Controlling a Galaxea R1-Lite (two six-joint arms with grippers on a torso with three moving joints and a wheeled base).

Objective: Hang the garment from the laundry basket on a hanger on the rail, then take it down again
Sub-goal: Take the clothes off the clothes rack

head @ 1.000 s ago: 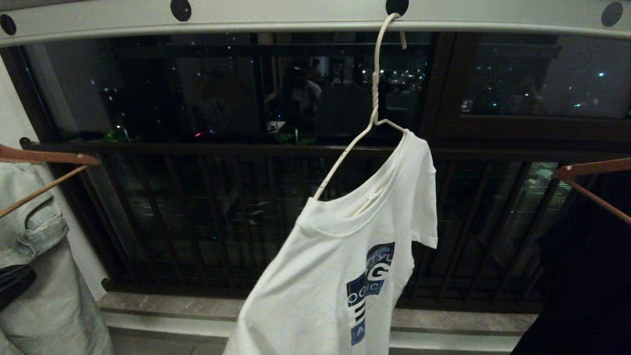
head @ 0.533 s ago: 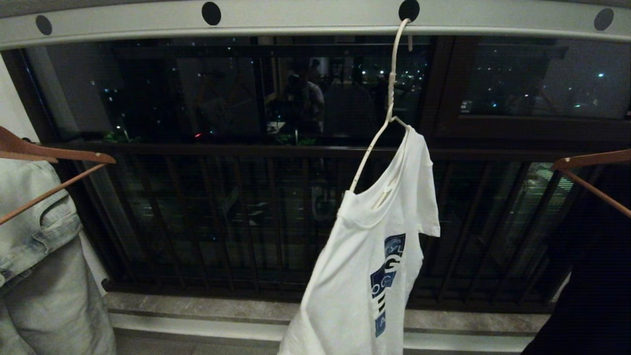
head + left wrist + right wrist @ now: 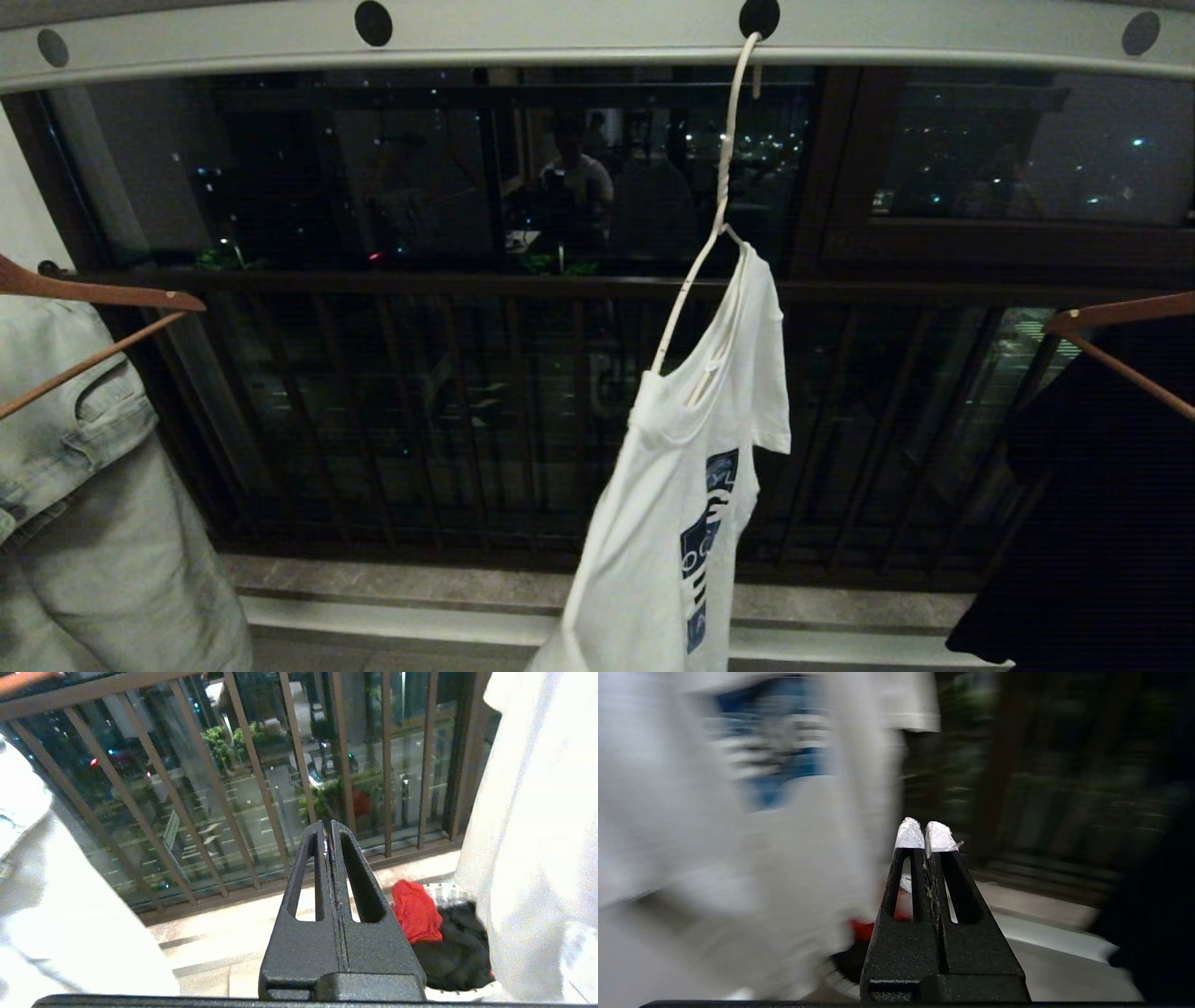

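The white garment [image 3: 681, 485] with its blue logo hangs askew on the cream wire hanger [image 3: 719, 177]. The hanger's hook sits in a hole of the pale rail [image 3: 560, 37]. One arm of the hanger is bare down to the collar. Neither gripper shows in the head view. In the left wrist view my left gripper [image 3: 330, 826] is shut and empty, beside the garment [image 3: 537, 835] and apart from it. The laundry basket's pale rim [image 3: 444, 890] peeks out below. My right gripper [image 3: 924, 828], tips wrapped in silver tape, is shut and empty next to the blurred garment [image 3: 738, 835].
A pale denim piece [image 3: 84, 485] on a brown wooden hanger [image 3: 93, 299] hangs at the left. A black garment [image 3: 1102, 504] hangs at the right. The dark barred window railing [image 3: 420, 411] stands behind. Red cloth [image 3: 416, 910] and black cloth [image 3: 453, 952] lie in the basket.
The garment has swung on the hanger and turned more edge-on, its lower part drawn in to the right. The rail and what hangs on it have shifted slightly sideways.
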